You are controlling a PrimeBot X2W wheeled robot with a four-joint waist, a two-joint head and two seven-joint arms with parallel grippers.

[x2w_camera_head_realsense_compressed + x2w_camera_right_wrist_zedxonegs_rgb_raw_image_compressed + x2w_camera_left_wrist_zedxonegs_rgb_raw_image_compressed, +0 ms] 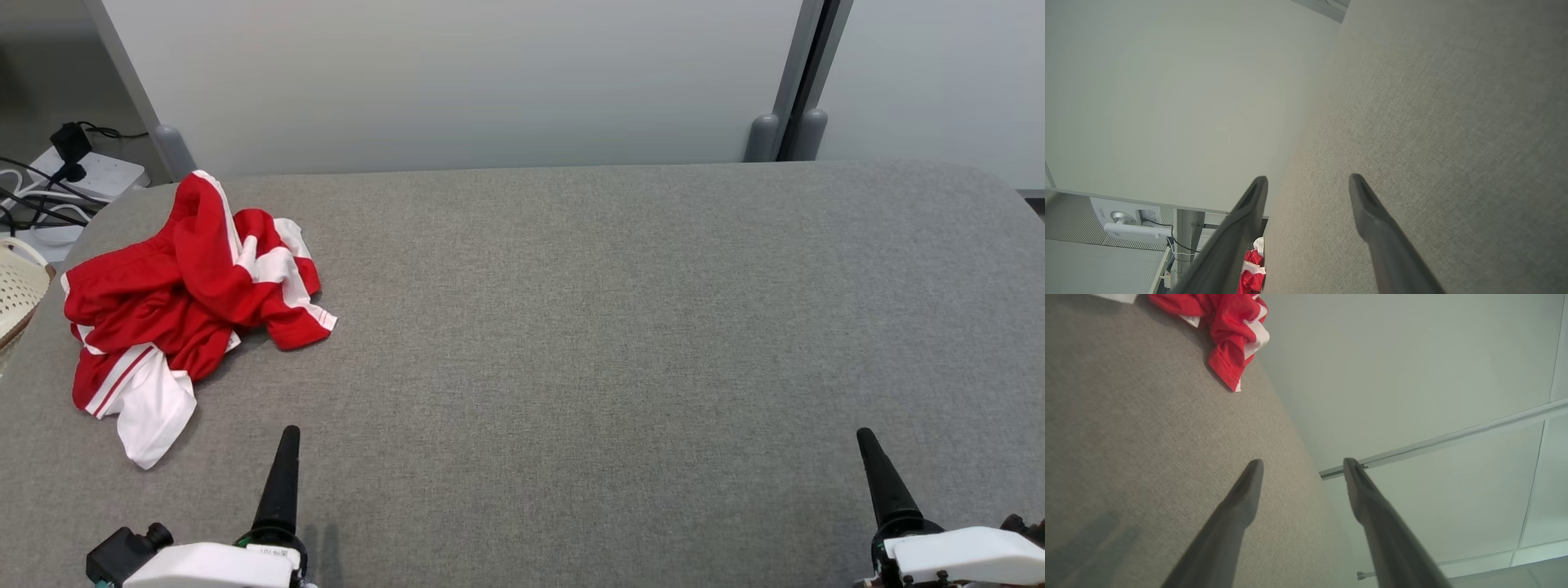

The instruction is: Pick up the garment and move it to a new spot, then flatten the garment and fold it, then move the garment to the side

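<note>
Near edge of the grey fabric-covered table (612, 327): the left gripper (1303, 463), two long dark fingers, hung over the table's near left part. Its fingers stood apart with nothing between them. The right gripper (1307, 179) hung over the near right part, fingers likewise spread and empty.

The crumpled red-and-white jersey garment (180, 302) lay heaped on the table's far left part, well apart from both grippers. A cream perforated basket (16, 290) sat just off the table's left edge. A white power strip (98, 175) with black cables lay beyond the far left corner. Pale partition panels (457, 82) stood behind the table's far edge.
</note>
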